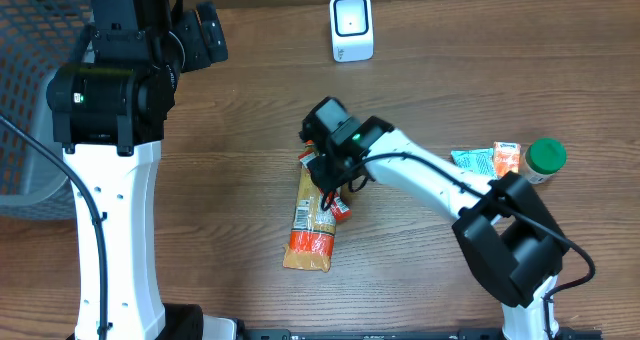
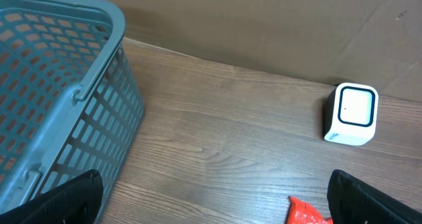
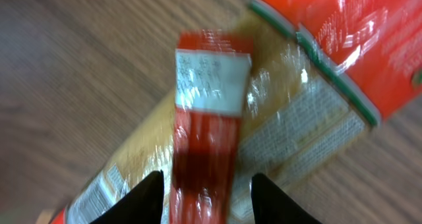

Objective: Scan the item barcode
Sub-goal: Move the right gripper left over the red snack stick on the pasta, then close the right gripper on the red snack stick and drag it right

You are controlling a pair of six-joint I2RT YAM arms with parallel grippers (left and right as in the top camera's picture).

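hovering over the middle of the worktop (image 1: 230, 130), the right end effector (image 3: 208, 179) is sitting half open astride a small red packet (image 3: 206, 138), not gripping it. the packet is lying across a long pasta bag (image 3: 297, 138). closing squarely on the packet alone, then turning its white label (image 3: 212, 82) toward the scanner (image 1: 351, 27), is looking wisest. the left end effector (image 2: 214, 207) is hanging wide open and empty.

Table (image 1: 450, 70): basket (image 1: 30, 90) at the left edge; barcode scanner (image 1: 351, 27) at the back, near centre; pasta packet (image 1: 312, 225) mid-table, a small packet (image 3: 204, 132) lying on it; far right, sachets (image 1: 490, 160) just left of a lidded jar (image 1: 545, 158).
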